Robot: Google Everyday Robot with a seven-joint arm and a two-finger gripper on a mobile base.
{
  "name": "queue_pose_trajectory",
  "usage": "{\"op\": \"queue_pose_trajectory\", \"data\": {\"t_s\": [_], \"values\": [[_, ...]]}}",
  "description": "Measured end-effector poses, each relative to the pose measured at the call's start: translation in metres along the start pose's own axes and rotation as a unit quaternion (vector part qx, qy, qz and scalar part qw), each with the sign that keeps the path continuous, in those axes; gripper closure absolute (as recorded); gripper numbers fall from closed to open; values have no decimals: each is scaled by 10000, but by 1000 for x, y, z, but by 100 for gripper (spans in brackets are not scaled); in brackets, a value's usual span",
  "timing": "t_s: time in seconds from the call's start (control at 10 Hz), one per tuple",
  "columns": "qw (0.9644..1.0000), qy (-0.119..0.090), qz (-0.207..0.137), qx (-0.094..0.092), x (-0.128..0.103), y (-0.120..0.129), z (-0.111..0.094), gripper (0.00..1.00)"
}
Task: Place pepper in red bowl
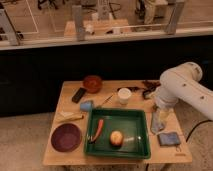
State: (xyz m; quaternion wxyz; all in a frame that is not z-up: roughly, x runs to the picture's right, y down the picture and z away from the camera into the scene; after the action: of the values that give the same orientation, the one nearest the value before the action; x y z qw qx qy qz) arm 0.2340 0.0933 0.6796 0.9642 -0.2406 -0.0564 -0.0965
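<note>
The pepper (98, 128) is a long thin red chili lying in the left part of the green tray (140, 150), pointing front to back. The red bowl (92, 83) stands at the back of the wooden table, left of centre. My white arm comes in from the right. My gripper (158, 121) hangs well above the table's right side, just past the tray's right rim. It is well to the right of the pepper and far from the red bowl. Nothing shows in it.
A round yellowish-red fruit (116, 137) lies in the tray. A dark purple bowl (65, 137) stands at the front left. A white cup (124, 95), a blue object (87, 105), a black object (79, 94) and a blue cloth (168, 139) also lie on the table.
</note>
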Motion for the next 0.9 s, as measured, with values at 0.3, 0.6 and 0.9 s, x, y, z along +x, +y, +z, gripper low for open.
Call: {"op": "queue_pose_trajectory", "data": {"t_s": [0.3, 0.6, 0.9], "values": [[9953, -311, -789, 478, -17, -13, -4, 20], [9922, -349, -900, 785, -43, -30, 0, 20], [9923, -343, -898, 780, -43, -30, 0, 20]]}}
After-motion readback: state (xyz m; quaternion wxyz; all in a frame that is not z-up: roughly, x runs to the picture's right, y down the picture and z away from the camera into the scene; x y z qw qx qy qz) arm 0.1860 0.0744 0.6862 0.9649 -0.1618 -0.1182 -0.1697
